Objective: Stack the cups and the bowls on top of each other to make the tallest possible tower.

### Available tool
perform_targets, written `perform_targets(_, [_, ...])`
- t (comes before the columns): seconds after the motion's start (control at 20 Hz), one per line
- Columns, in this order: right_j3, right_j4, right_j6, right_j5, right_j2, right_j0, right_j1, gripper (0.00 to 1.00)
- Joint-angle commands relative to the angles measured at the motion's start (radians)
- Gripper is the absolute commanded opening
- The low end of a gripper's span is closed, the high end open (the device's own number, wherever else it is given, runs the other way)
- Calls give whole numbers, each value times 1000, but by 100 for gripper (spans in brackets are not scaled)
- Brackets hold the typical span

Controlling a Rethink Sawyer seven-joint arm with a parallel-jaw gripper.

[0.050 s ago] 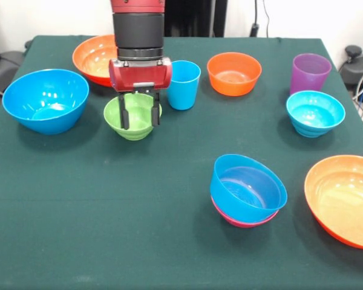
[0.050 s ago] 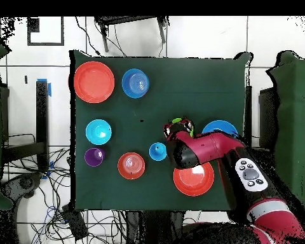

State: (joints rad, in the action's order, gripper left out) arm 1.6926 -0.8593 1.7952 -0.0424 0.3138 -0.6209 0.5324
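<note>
Tower [image 1: 248,192] barely begun: one blue bowl nested on pink base, worktop's [image 1: 139,241] 4 o'clock. Gripper [image 1: 139,115] fingers spread, over green bowl [image 1: 133,124] at 10 o'clock, gripping nothing yet. Remaining bowls, both cups unstacked.

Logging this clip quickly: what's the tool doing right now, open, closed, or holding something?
Tool: open, holding nothing, its fingers over the green bowl.
</note>
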Motion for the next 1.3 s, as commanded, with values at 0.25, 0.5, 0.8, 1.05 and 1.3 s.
perform_targets(0.25, [6, -6, -1, -63, 91, -13, -12, 100])
perform_targets(0.5, [-2, 26, -115, -223, 137, -45, -33, 100])
perform_targets(0.8, [-2, 79, -182, -373, 178, -89, -62, 100])
perform_targets(1.05, [-6, 83, -189, -394, 213, -127, -95, 100])
perform_targets(1.3, [4, 65, -165, -392, 235, -135, -88, 100])
